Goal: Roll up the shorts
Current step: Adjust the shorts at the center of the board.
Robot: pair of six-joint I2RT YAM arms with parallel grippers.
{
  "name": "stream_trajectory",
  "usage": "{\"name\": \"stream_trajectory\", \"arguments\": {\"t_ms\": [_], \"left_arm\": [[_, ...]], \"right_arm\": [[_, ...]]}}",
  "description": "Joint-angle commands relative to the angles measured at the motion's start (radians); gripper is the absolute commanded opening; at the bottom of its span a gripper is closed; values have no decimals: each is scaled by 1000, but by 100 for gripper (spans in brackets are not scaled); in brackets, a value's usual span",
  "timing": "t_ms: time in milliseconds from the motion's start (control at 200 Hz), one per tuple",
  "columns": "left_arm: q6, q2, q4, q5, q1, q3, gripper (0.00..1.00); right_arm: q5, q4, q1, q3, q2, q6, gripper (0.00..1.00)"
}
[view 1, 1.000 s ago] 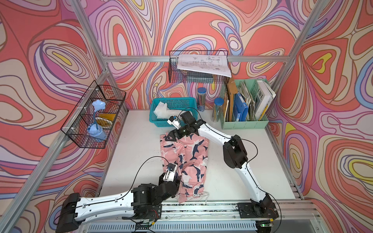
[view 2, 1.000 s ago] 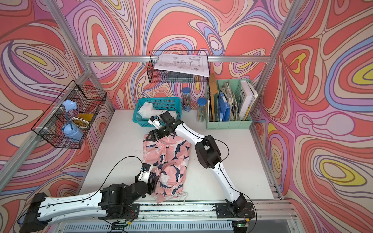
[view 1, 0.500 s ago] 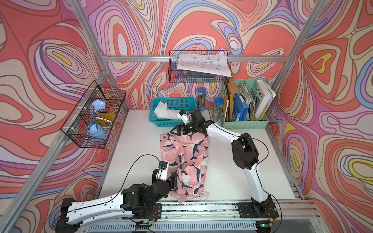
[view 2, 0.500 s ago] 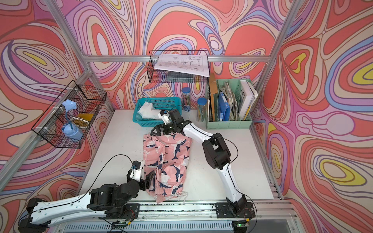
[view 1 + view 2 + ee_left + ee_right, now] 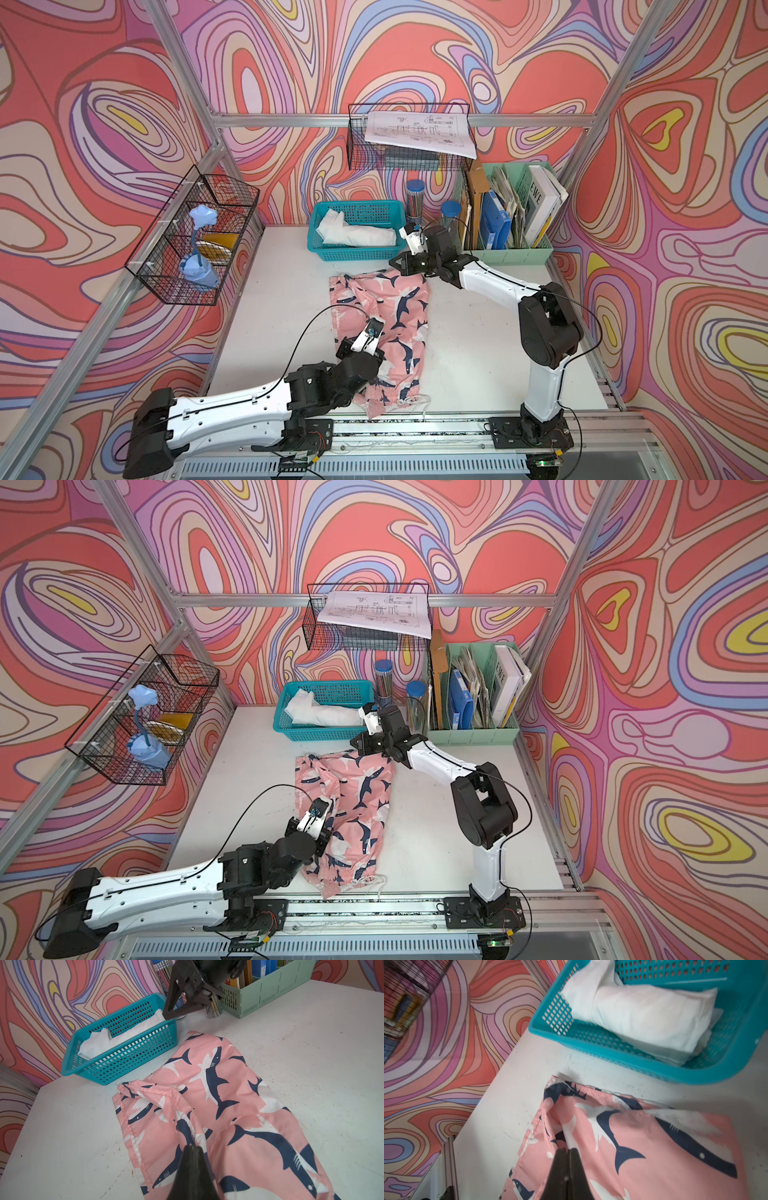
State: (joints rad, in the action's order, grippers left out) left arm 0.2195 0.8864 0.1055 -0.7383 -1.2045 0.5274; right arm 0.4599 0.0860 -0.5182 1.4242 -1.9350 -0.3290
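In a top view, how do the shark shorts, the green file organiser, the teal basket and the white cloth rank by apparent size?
Largest to smallest:
1. shark shorts
2. green file organiser
3. teal basket
4. white cloth, inside the basket

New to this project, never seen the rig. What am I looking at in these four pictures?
Two white robot arms sit on a rail along the table, each ending in a two-fingered claw. Two pictures come from a paired camera overhead, nearly the same view; two come from a camera on each wrist, looking along its claw. On the table lie pink shark-print shorts, spread out, not yet rolled, and a teal basket holding a white cloth. The left claw is shut and held above mid-shorts; the right claw is shut above them near the far edge, by the basket.
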Motion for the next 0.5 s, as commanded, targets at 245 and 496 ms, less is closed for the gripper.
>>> {"name": "stream_trajectory", "arguments": {"t_ms": [245,496], "left_arm": [[-28,212,-152,479,250,135,0],[31,367,-147,796,321,164,0]], "right_arm": [[-134,44,3,-181,39,-76,0],[-152,9,49,-242,11,-142,0]]}}
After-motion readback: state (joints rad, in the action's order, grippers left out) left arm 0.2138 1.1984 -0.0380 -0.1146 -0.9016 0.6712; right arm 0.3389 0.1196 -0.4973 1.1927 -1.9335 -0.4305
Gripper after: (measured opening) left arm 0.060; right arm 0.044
